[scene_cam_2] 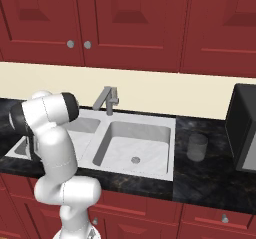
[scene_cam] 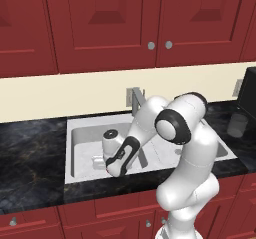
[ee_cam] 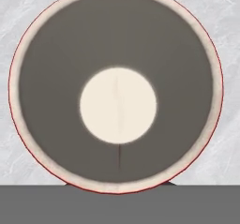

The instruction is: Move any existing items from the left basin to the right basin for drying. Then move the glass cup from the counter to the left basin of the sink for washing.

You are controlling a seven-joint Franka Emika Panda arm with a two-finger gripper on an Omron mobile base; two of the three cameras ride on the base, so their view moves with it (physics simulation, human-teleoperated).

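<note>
In the hand view I look straight down into the pale cup (ee_cam: 117,31): thin red outer edge, pale rim, dark inside wall, pale round bottom. It lies very close under the hand, over the marbled floor of the left basin (ee_cam: 18,12). My gripper (ee_cam: 119,184) meets the cup's near rim, jaws wide apart, not pinching the wall. From the left base view the hand (scene_cam: 114,169) reaches down into the left basin (scene_cam: 82,148). The right basin (scene_cam_2: 150,138) holds nothing. The glass cup (scene_cam_2: 197,147) (scene_cam: 237,125) stands upright on the counter (scene_cam_2: 210,178), right of the sink.
A grey angular faucet (scene_cam_2: 107,100) rises at the sink's back middle. A black appliance (scene_cam_2: 245,128) stands on the counter just right of the glass cup. Red cabinets hang above and run below the counter. The arm's elbow (scene_cam: 175,125) is over the sink's middle.
</note>
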